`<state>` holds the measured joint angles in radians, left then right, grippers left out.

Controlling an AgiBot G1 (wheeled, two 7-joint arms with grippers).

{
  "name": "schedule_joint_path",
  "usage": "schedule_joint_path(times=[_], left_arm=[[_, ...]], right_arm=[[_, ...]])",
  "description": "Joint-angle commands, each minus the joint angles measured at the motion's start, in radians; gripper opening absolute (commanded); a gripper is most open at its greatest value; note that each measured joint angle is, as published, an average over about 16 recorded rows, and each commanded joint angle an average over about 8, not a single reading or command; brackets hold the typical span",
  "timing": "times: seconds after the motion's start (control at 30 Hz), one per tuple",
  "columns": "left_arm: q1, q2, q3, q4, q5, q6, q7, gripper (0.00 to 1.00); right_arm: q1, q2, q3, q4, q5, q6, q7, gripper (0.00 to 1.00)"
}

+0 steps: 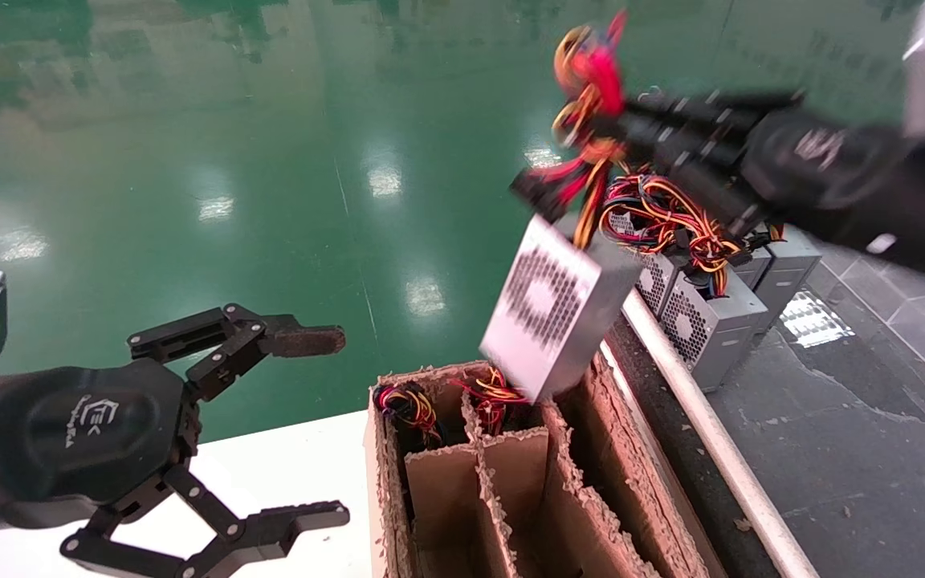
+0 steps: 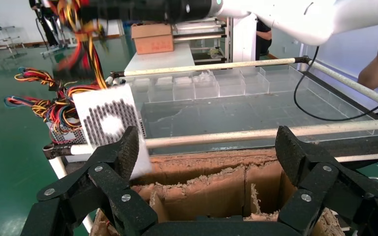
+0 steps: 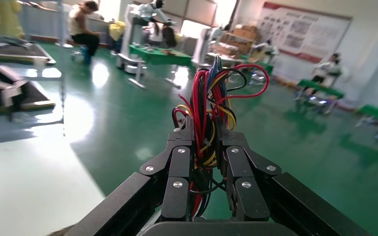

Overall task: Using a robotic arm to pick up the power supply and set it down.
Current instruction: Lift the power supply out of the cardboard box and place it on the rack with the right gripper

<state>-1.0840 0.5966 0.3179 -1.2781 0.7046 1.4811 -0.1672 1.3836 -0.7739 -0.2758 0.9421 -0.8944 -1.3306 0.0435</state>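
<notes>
Right gripper (image 1: 631, 128) clamps the wire bundle (image 1: 591, 80), power supply (image 1: 551, 309) dangling tilted above the cardboard box's (image 1: 511, 482) far edge; steady the swing before lowering.

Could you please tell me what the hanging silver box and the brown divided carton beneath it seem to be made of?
The silver-grey power supply box, hanging by its wires from the right gripper, looks like matte sheet metal: flat folded faces and a punched honeycomb vent. The brown divided carton looks like raw corrugated cardboard: its partition edges are torn and fuzzy.
</notes>
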Motion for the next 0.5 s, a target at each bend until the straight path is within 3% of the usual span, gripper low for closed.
schedule_joint_path(times=[0.03,0.5], left_arm=[[0.000,0.000,0.000,0.000,0.000,0.000,0.000,1.00],[0.000,0.000,0.001,0.000,0.000,0.000,0.000,1.00]], right_arm=[[0.030,0.013,0.008,-0.009,-0.001,-0.004,-0.004,0.00],[0.226,0.162,0.040,-0.194,-0.036,-0.097,-0.057,0.00]])
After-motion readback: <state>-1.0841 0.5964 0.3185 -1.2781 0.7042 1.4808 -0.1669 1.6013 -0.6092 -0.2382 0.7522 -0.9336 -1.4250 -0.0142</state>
